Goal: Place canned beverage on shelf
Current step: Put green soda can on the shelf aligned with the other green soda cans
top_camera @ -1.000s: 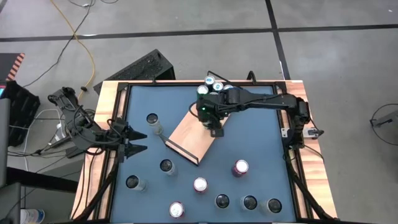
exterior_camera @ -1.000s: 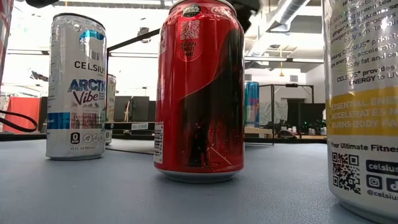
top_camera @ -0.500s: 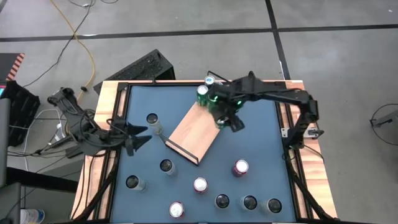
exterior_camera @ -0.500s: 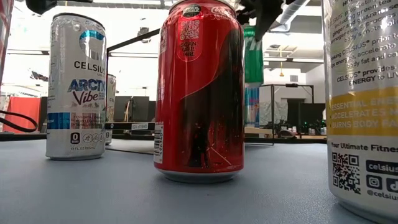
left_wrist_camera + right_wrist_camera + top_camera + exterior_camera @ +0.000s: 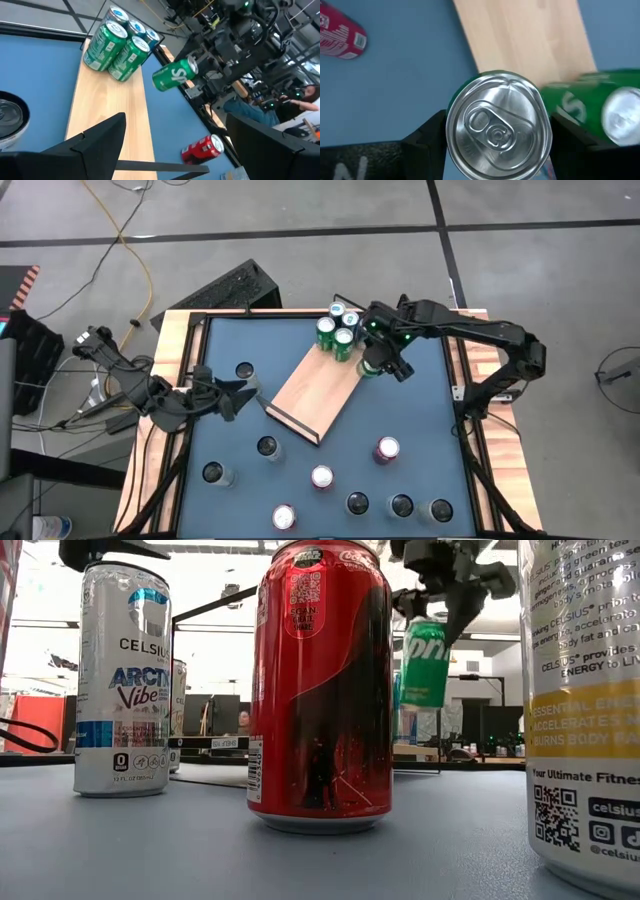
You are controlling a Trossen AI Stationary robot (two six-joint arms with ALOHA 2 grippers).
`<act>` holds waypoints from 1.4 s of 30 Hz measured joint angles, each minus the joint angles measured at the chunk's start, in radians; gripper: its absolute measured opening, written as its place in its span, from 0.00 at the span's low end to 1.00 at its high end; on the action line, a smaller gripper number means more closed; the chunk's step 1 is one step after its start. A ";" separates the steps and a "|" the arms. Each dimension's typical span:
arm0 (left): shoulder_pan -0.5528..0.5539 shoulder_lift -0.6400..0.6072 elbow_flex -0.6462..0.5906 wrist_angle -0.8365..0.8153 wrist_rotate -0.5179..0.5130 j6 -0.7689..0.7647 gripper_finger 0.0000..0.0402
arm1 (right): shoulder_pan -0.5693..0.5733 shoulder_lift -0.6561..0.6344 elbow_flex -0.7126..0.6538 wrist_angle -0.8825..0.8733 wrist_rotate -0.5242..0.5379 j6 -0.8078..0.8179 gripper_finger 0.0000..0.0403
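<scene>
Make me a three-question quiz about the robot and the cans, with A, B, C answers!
1. Where is the green soda can held by the right gripper?
A. in the air beside the light-wood shelf board
B. lying on the floor
C. under the left arm

2. How many cans stand clustered on the shelf board's far end?
A. one
B. five
C. nine

3. The left gripper is:
A. shut on a can
B. open and empty
C. out of sight

Answers: 1 A, the low view shows it lifted off the table. 2 B, five tops show in the left wrist view. 3 B, its fingers stand apart with nothing between.
</scene>
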 joint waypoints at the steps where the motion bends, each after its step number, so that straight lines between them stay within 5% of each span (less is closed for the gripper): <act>1: 0.010 0.001 0.000 0.006 0.009 -0.002 0.82 | -0.003 0.001 -0.013 0.010 -0.004 -0.002 0.62; 27: 0.078 0.001 0.000 -0.002 0.020 0.023 0.82 | -0.068 0.099 -0.019 0.122 -0.109 -0.015 0.63; 42: 0.100 0.001 0.000 -0.011 0.029 0.022 0.82 | -0.068 0.098 -0.015 0.181 -0.078 0.144 0.82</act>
